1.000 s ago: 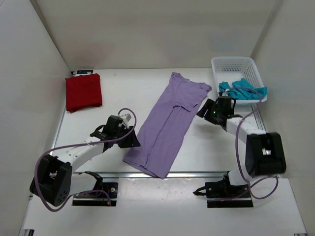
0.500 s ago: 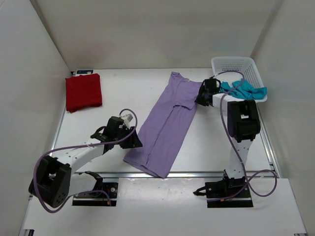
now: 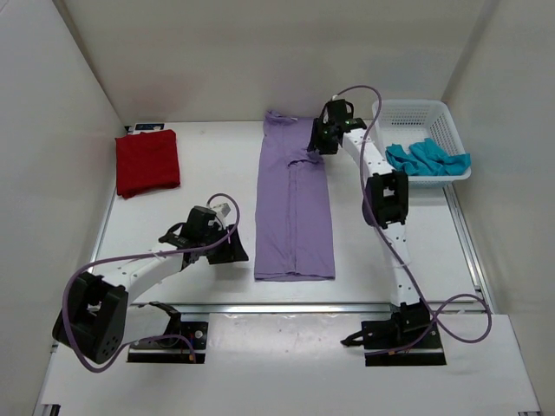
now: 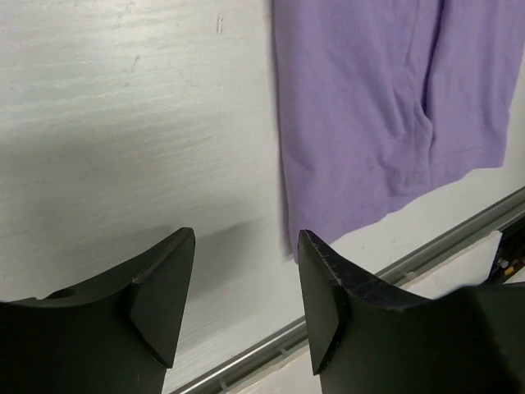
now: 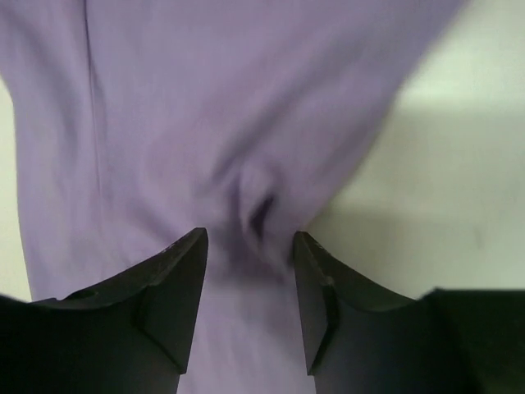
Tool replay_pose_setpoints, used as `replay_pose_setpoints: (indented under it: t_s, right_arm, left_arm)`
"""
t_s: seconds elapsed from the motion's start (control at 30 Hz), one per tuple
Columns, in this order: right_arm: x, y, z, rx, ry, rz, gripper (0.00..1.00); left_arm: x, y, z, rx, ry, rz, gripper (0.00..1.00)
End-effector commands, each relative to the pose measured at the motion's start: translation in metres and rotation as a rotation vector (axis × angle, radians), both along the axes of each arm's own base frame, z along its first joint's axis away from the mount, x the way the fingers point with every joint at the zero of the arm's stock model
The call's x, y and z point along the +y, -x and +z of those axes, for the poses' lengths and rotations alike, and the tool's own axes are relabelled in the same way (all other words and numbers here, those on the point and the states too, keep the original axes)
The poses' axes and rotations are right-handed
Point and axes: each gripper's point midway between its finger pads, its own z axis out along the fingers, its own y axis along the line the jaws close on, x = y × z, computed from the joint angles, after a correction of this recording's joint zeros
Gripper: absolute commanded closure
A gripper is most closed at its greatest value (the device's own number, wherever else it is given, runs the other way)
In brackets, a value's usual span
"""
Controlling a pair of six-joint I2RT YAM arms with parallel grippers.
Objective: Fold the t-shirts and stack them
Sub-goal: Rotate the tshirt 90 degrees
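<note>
Lavender t-shirt (image 3: 293, 208): flat, tabletop (image 3: 208, 165) centre, collar toward 12 o'clock. Right gripper (image 5: 250, 236): jaws parted astride its pucker. Left gripper (image 4: 246, 240): jaws parted, empty, at 8 o'clock.

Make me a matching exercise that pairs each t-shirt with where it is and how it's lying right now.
Things:
1. dark red t-shirt
2. lavender t-shirt
3. teal t-shirt

Places and states:
A. crumpled in the white basket
B. folded at the far left of the table
C. laid out flat as a long strip in the middle

Pairs: 1-B, 2-C, 3-A
</note>
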Motion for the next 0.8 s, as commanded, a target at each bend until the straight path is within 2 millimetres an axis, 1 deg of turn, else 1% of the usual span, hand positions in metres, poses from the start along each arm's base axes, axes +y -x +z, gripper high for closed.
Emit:
replay_pose_setpoints:
  t_s: [0.0,0.03,0.07,0.1,0.13,0.17,0.2,0.23,0.27,0.3,0.33,0.37,0.4,0.43,0.47,0.5,0.53,0.57,0.6,0.63,0.67,0.7,0.73,0.77]
  right_arm:
    - [-0.011,0.051,0.083,-0.001,0.129,0.071,0.56]
    - [-0.010,0.064,0.115,-0.045,0.174,0.077,0.58]
    - [-0.014,0.077,0.128,-0.053,0.189,0.070,0.59]
    - [-0.014,0.101,0.147,-0.076,0.207,0.089,0.59]
    - [-0.015,0.118,0.117,-0.033,0.233,0.103,0.59]
    - [-0.016,0.143,0.130,-0.083,0.207,0.098,0.58]
    - [-0.021,0.161,0.170,-0.181,0.172,0.088,0.56]
    - [-0.016,0.183,0.145,-0.167,0.129,0.102,0.54]
    - [-0.013,0.199,0.178,-0.263,0.068,0.107,0.52]
    - [-0.016,0.226,0.165,-0.254,0.056,0.112,0.52]
    - [-0.018,0.256,0.144,-0.214,0.039,0.123,0.52]
    - [-0.017,0.279,0.115,-0.155,0.032,0.128,0.53]
    - [-0.017,0.291,0.116,-0.172,0.007,0.132,0.53]
    - [-0.025,0.317,0.090,-0.115,-0.008,0.111,0.53]
    - [-0.030,0.338,0.060,-0.047,-0.031,0.096,0.53]
    - [-0.027,0.347,0.062,-0.053,-0.102,0.088,0.53]
    - [-0.033,0.365,0.042,-0.017,-0.116,0.081,0.54]
    - [-0.034,0.384,0.021,0.035,-0.133,0.074,0.53]
    - [-0.030,0.388,0.023,0.017,-0.170,0.071,0.53]
    - [-0.032,0.398,0.013,0.021,-0.186,0.068,0.54]
    - [-0.031,0.413,-0.002,0.074,-0.210,0.064,0.54]
    - [-0.031,0.419,-0.008,0.079,-0.247,0.055,0.54]
    - [-0.029,0.420,-0.007,0.068,-0.261,0.060,0.55]
    - [-0.031,0.425,-0.013,0.086,-0.277,0.041,0.54]
  left_arm:
    - [0.007,0.008,-0.008,0.003,-0.037,-0.010,0.36]
    - [0.003,0.010,-0.009,0.011,-0.014,-0.015,0.36]
    - [-0.002,0.012,-0.010,0.021,0.007,-0.025,0.36]
    - [-0.004,0.012,-0.012,0.041,0.011,-0.017,0.36]
    - [-0.011,0.016,-0.013,0.050,0.025,-0.041,0.36]
    - [-0.015,0.016,-0.015,0.051,0.034,-0.043,0.36]
    - [-0.018,0.014,-0.015,0.055,0.048,-0.027,0.37]
    - [-0.021,0.016,-0.017,0.060,0.054,-0.035,0.37]
    - [-0.025,0.014,-0.016,0.050,0.069,-0.039,0.37]
    - [-0.029,0.015,-0.016,0.061,0.082,-0.036,0.37]
    - [-0.031,0.015,-0.017,0.062,0.085,-0.041,0.36]
    - [-0.034,0.013,-0.017,0.060,0.090,-0.044,0.36]
    - [-0.037,0.014,-0.016,0.060,0.090,-0.050,0.38]
    - [-0.039,0.013,-0.017,0.062,0.085,-0.054,0.38]
    - [-0.041,0.017,-0.021,0.071,0.077,-0.072,0.39]
    - [-0.044,0.021,-0.022,0.079,0.076,-0.086,0.41]
    - [-0.046,0.021,-0.026,0.085,0.061,-0.094,0.43]
    - [-0.045,0.025,-0.029,0.101,0.050,-0.098,0.48]
    - [-0.046,0.029,-0.032,0.111,0.049,-0.103,0.52]
    - [-0.045,0.031,-0.035,0.119,0.047,-0.103,0.58]
    - [-0.042,0.032,-0.037,0.126,0.047,-0.097,0.59]
    - [-0.042,0.033,-0.037,0.128,0.052,-0.096,0.62]
    - [-0.039,0.034,-0.040,0.133,0.044,-0.084,0.65]
    - [-0.039,0.034,-0.038,0.125,0.045,-0.087,0.66]
